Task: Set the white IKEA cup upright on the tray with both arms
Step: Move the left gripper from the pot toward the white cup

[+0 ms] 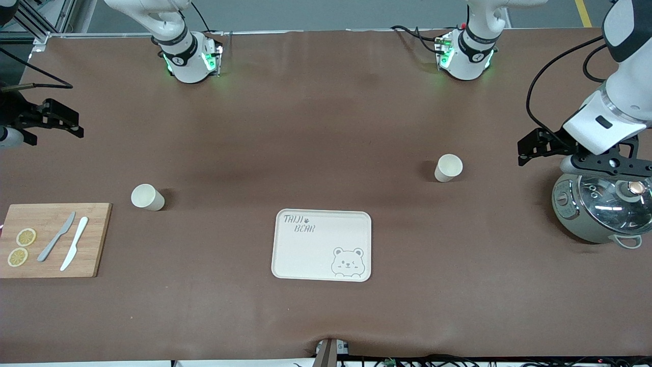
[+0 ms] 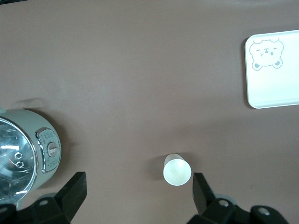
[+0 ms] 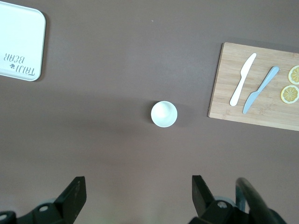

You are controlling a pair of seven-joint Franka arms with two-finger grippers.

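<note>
Two white cups stand upright on the brown table. One cup is toward the left arm's end and also shows in the left wrist view. The other cup is toward the right arm's end and shows in the right wrist view. The cream tray with the bear drawing lies empty between them, nearer the front camera; it shows in both wrist views. My left gripper is open and empty above the table beside the pot. My right gripper is open and empty at the right arm's end.
A wooden cutting board with two knives and lemon slices lies at the right arm's end. A grey-green pot with a glass lid stands at the left arm's end, under the left hand.
</note>
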